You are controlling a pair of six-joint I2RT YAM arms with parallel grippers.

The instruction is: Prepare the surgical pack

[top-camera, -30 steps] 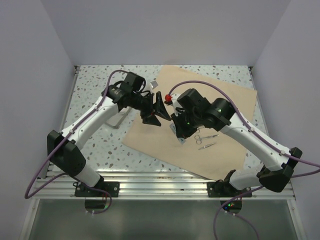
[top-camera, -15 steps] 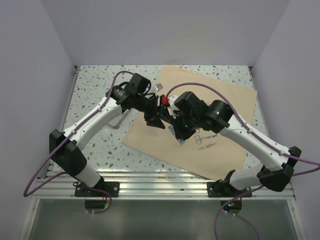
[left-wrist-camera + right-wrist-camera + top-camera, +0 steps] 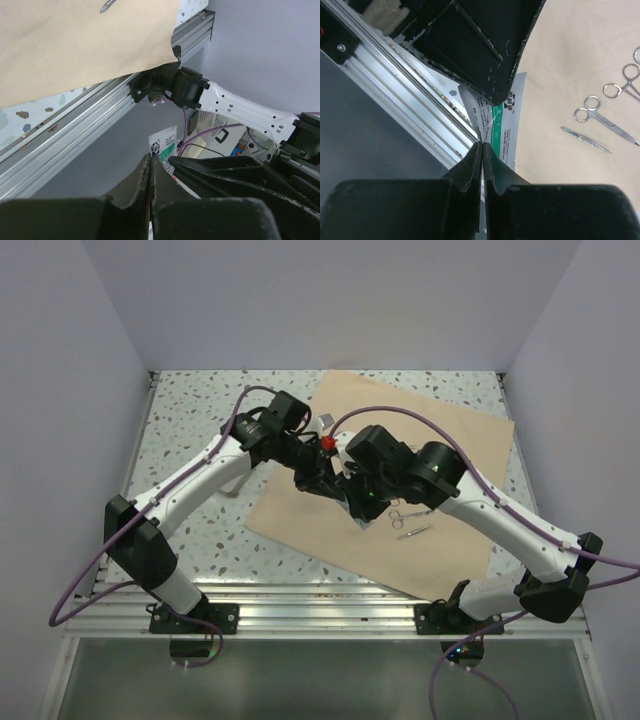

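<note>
Above a speckled table point(image 3: 190, 410), the left arm point(image 3: 205, 475) reaches in toward the middle, where its left gripper point(image 3: 318, 472) meets the right gripper point(image 3: 350, 490) over the near-left part of the tan wrap sheet point(image 3: 450, 450). Between them hangs a white packet point(image 3: 502, 125) with green and black print, pinched from both sides. In the left wrist view, the left gripper point(image 3: 150, 162) has its black fingers pressed together on the packet's thin edge, the printed face point(image 3: 164, 145) standing up just behind them. The right wrist view shows the right gripper point(image 3: 481, 150) clamped narrow on the opposite edge of the packet, with the left gripper's dark fingers point(image 3: 485, 50) covering its far end. The packet is held off the sheet, not lying on it. Just right of the grippers, the steel instruments point(image 3: 410, 515) lie flat on the wrap sheet point(image 3: 580, 50): two scissor-handled pieces point(image 3: 600, 117) side by side and a slim straight one point(image 3: 585, 139) nearer the aluminium rail point(image 3: 320, 600) at the table's front edge. The sheet itself spreads at an angle across the right half of the table.
</note>
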